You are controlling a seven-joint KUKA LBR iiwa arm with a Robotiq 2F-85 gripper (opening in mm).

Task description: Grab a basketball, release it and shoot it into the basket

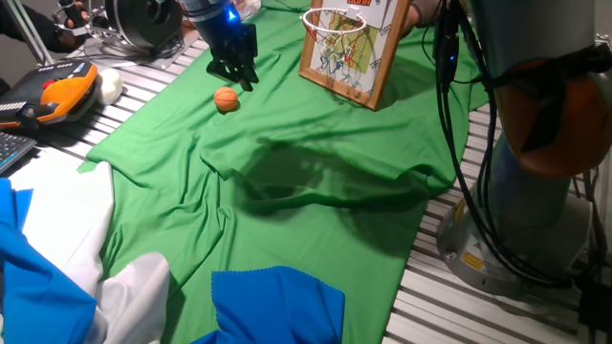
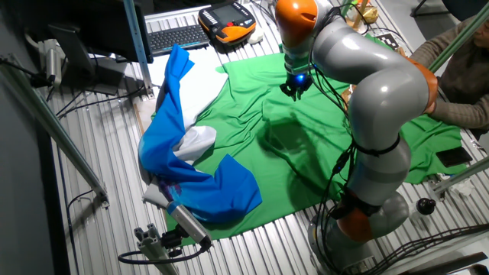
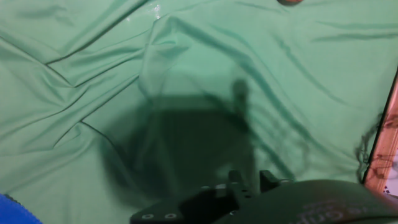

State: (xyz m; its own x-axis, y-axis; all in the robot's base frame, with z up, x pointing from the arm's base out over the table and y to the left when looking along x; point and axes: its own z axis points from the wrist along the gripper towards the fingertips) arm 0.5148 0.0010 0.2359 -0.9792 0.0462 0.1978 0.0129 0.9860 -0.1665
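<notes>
Step in hand: the approach, by my reading – the hand, at upper centre-left of one fixed view, hangs over the green cloth with nothing between its dark fingers, which look parted

Basketball: tiny orange basketball lies on the cloth just below the hand, apart from it; only its edge shows at the top of the hand view

Basket: the basket on its backboard stands upper centre, near the ball

Next move: likely close in the air, without first lowering to the ball – it may roll on the wrinkled cloth

Surface: slatted metal desk, cloth heavily creased

Room: blue and white fabric lower left, orange pendant at left edge
</notes>
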